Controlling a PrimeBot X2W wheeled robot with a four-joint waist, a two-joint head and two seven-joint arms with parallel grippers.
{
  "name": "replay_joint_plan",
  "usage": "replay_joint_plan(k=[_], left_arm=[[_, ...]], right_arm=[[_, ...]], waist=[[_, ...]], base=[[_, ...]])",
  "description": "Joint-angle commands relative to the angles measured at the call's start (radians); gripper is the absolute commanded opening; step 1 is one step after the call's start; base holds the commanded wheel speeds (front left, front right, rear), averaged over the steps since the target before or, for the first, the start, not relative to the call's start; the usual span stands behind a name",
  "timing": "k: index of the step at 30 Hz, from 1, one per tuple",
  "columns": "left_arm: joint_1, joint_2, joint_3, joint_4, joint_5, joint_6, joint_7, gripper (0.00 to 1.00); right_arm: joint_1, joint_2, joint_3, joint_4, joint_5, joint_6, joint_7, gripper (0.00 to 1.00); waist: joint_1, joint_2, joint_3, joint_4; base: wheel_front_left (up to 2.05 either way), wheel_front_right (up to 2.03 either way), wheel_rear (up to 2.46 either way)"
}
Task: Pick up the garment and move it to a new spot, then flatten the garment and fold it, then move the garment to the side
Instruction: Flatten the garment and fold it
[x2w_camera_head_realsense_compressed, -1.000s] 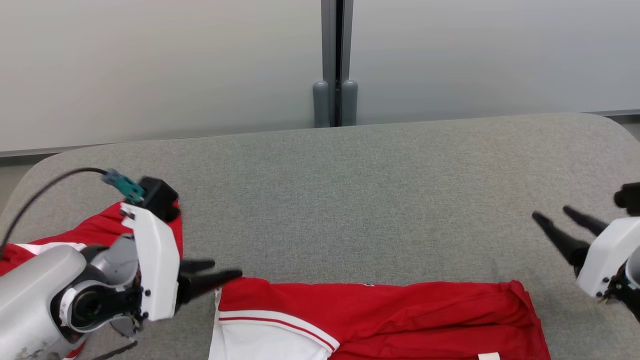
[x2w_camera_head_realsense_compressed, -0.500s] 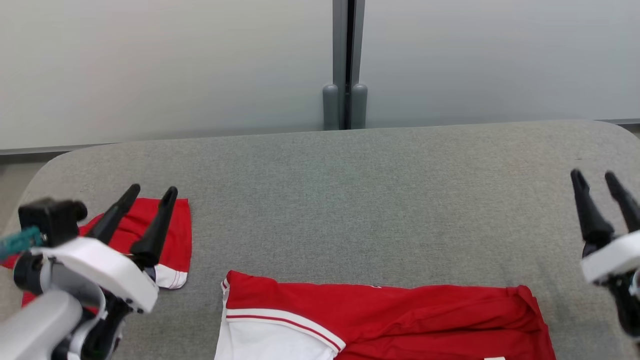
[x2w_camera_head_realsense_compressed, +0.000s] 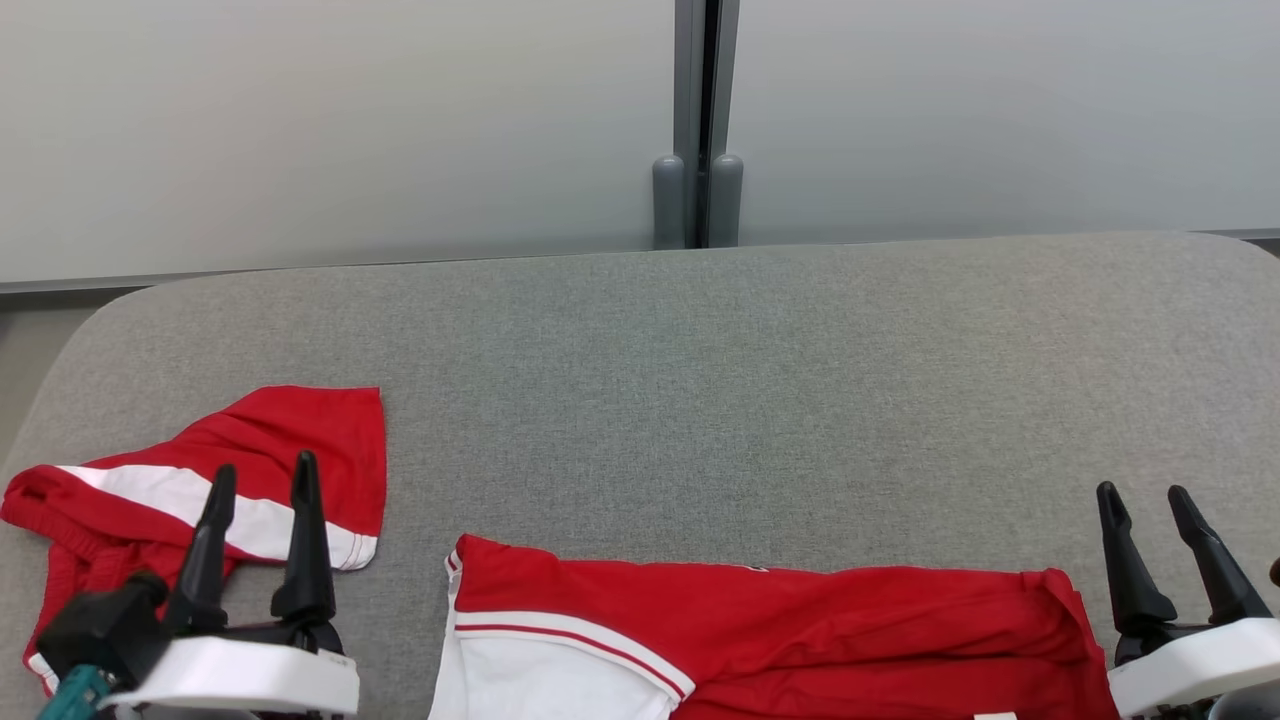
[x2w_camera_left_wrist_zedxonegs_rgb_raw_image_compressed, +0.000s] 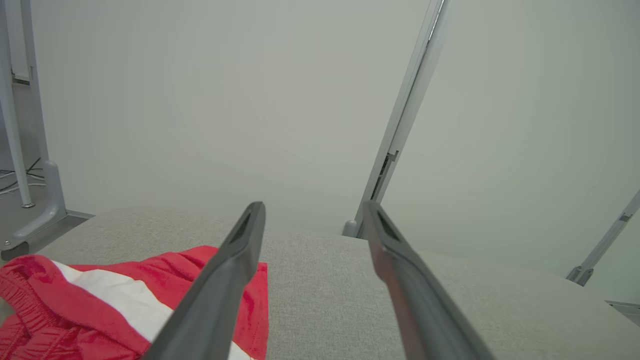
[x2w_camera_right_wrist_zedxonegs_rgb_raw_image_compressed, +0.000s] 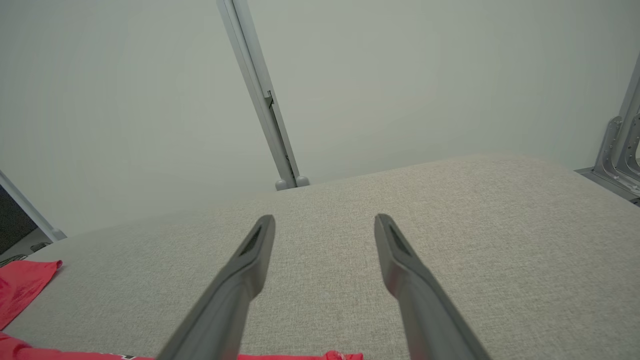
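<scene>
Beyond the shirt (x2w_camera_head_realsense_compressed: 800, 630) we have the grey woven surface (x2w_camera_head_realsense_compressed: 700, 400), open to its rounded far edge. The shirt, smooth red-and-white knit, lies folded flat. Left of it sit rumpled striped shorts (x2w_camera_head_realsense_compressed: 290, 440). Our left claw (x2w_camera_head_realsense_compressed: 264, 464) gapes over them, and our right claw (x2w_camera_head_realsense_compressed: 1141, 491) gapes just right of the shirt.

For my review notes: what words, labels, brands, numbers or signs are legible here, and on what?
None can be read.
White tag on the folded red garment's near edge: too small to read.
Dark mark on its far edge: too small to read.
Red-and-white garment at left, grey table: no print visible.
</scene>
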Motion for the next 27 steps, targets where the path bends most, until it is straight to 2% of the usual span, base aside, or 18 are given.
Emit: replay_joint_plan(k=[1,5,13,18,27], left_arm=[[0.034,-0.045,0.04,0.006,0.045,-0.036,-0.001,1.0],[0.06,-0.128,0.097,0.035,0.121,-0.111,-0.001,1.0],[0.057,-0.222,0.152,0.098,0.206,-0.215,-0.001,1.0],[0.049,-0.254,0.174,0.126,0.238,-0.254,-0.001,1.0],[0.037,-0.285,0.194,0.157,0.275,-0.292,-0.001,1.0]], right_arm=[[0.013,0.001,-0.004,-0.009,-0.013,0.0,0.013,1.0],[0.025,0.009,0.0,-0.005,-0.027,0.0,0.054,1.0],[0.043,0.039,-0.011,0.086,-0.021,0.0,0.171,1.0],[0.034,0.065,-0.021,0.158,-0.006,0.0,0.214,1.0],[-0.008,0.114,-0.013,0.303,0.071,0.0,0.29,1.0]], waist=[[0.0,-0.0001,0.005,-0.003],[0.0,-0.0001,0.01,-0.006],[0.0,-0.0001,0.022,-0.003],[0.0,-0.0001,0.026,0.0],[0.0,-0.0001,0.031,0.007]], base=[[0.0,0.0,0.0],[0.0,0.0,0.0],[0.0,0.0,0.0],[0.0,0.0,0.0],[0.0,0.0,0.0]])
